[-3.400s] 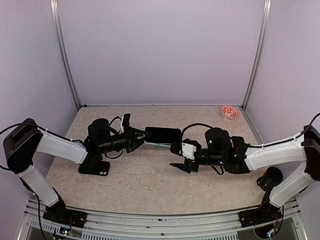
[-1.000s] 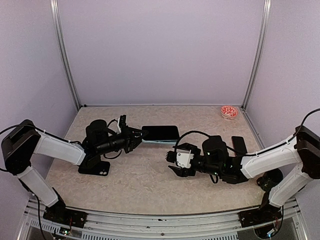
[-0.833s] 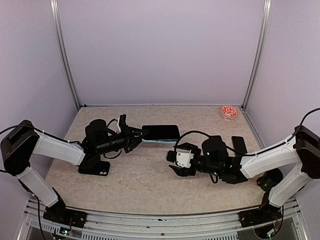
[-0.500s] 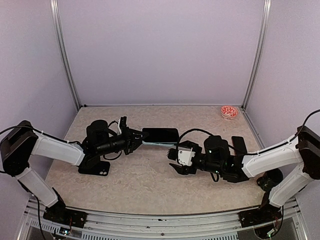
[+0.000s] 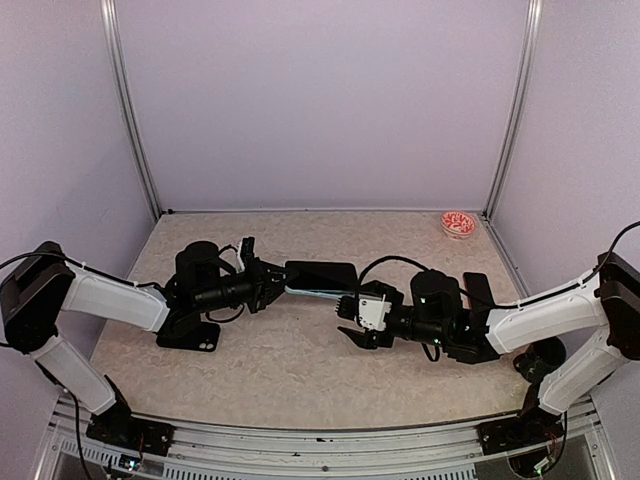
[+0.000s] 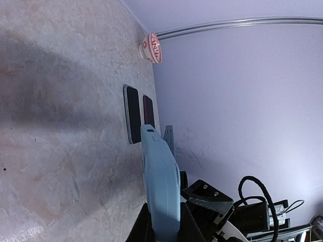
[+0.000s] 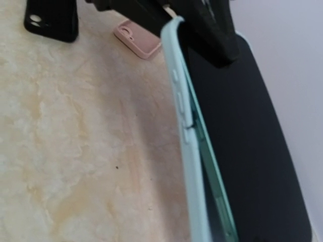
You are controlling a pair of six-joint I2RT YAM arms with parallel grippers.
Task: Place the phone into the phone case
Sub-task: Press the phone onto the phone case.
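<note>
The left pincer (image 5: 274,286) is closed tight on one short end of the soft mint-green phone case (image 7: 182,151). It holds the case up in the air, above the speckled bench (image 5: 300,380). I think it does this so the other arm can reach the free end.

The flat black phone (image 7: 242,141) sits partly in the case. Close to the left pincer the phone is tucked in. Farther along, the right wrist view shows a thin gap between the phone and the rim of the case. So I think the phone is not pushed all the way in yet.

The right pincer (image 5: 350,318) is open and holds nothing. It hangs just beside the free end of the phone, most likely to press it in.

A small red and white bowl (image 5: 459,223) stands in the far right corner, well apart from the arms. I cannot tell if anything is in it. A pink phone case (image 7: 135,43) lies flat on the bench. I cannot tell if it is empty.
</note>
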